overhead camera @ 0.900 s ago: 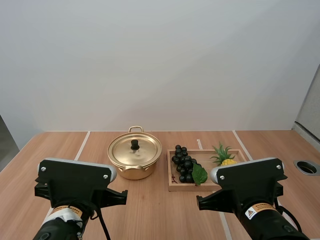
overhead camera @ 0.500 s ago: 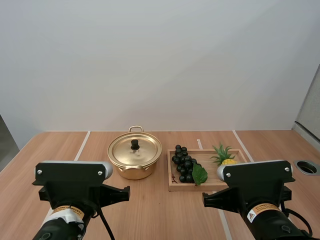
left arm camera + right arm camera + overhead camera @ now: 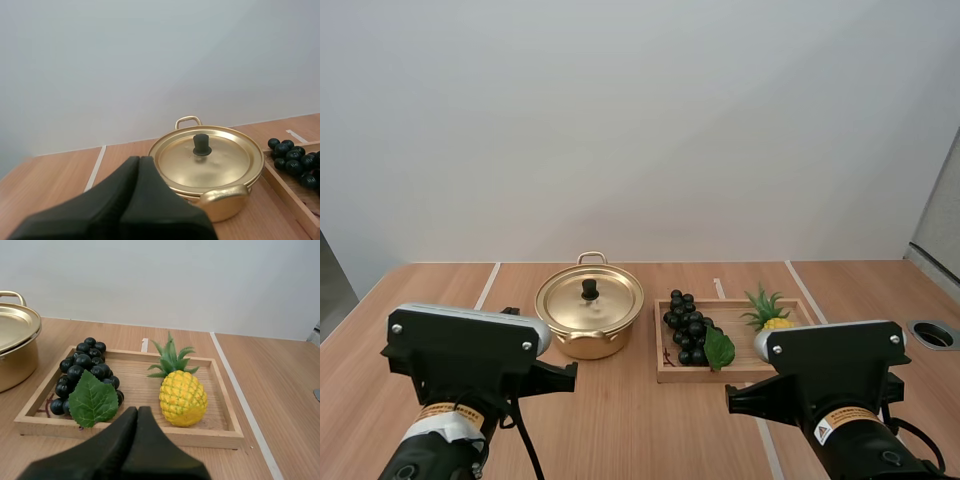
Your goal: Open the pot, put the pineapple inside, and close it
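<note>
A gold pot [image 3: 589, 318] stands on the table with its lid [image 3: 207, 157] on; the lid has a black knob [image 3: 201, 144]. Right of it a wooden tray [image 3: 226, 405] holds a small yellow pineapple [image 3: 182, 396] with a green crown, and a bunch of dark grapes [image 3: 84, 371] with a leaf. My left gripper [image 3: 139, 165] is shut, its fingers together as one wedge, short of the pot's near side. My right gripper [image 3: 137, 415] is shut too, just before the tray's near rim, between the grapes and the pineapple. In the high view the pineapple [image 3: 770, 316] peeks out behind my right arm.
The wooden table [image 3: 640, 420] has pale stripes running front to back. A round grey hole [image 3: 932, 334] sits at the table's right edge. Bare wood lies left of the pot and right of the tray.
The left arm's body has risen slightly and tilted in the high view. The right arm has shifted a little to the right and then held still. Pot, tray and fruit are unmoved.
</note>
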### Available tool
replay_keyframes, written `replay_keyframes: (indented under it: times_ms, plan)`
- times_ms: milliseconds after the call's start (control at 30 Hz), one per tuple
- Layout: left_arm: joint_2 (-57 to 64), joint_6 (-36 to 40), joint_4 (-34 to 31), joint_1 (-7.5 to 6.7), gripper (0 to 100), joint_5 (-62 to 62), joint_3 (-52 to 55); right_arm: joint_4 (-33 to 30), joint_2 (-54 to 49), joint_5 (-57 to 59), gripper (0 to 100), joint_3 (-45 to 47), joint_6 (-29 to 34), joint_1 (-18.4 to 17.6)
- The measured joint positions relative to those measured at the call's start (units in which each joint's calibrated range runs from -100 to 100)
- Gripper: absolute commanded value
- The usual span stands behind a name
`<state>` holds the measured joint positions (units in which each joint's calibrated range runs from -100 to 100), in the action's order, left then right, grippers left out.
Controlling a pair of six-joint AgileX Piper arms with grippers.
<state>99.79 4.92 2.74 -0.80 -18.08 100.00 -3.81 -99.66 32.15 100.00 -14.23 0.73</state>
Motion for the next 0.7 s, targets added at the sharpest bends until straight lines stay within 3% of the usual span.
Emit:
replay_keyframes:
  times_ms: [167,267,400,700]
  plan:
    - [0.00,-0.26,0.00,0.00,0,6.40,0.00,0.00,0.00,-1.01,0,0.00,0.00,0.00]
    - [0.00,-0.39,0.00,0.00,0,10.70,0.00,-1.52,0.00,-9.48,0,0.00,0.00,0.00]
    - [0.00,-0.95,0.00,0.00,0,19.93,0.00,-5.03,0.00,-30.34,0,0.00,0.10,0.00]
    - [0.00,-3.61,0.00,0.00,0,52.69,0.00,-5.75,0.00,-80.56,0,0.00,0.10,0.00]
